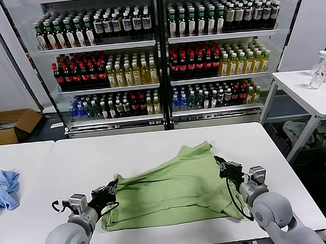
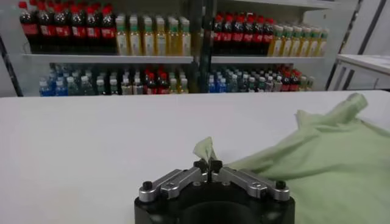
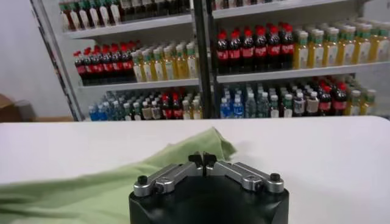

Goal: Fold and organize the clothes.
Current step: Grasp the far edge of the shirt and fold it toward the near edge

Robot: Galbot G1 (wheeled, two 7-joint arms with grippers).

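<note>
Head view shows the left gripper (image 1: 113,186) clamped on an edge of the light green shirt (image 1: 172,190), at the garment's left side — in the left wrist view a small peak of green cloth sticks up between its closed fingertips (image 2: 208,165). The right gripper (image 1: 222,165) sits at the shirt's right edge, fingers together; whether cloth is pinched there cannot be told. The shirt lies partly folded on the white table (image 1: 99,152), one corner reaching toward the drinks cooler (image 1: 159,56) behind it. Left of the shirt, well apart, a light blue cloth (image 1: 3,189) lies crumpled on the neighbouring table.
</note>
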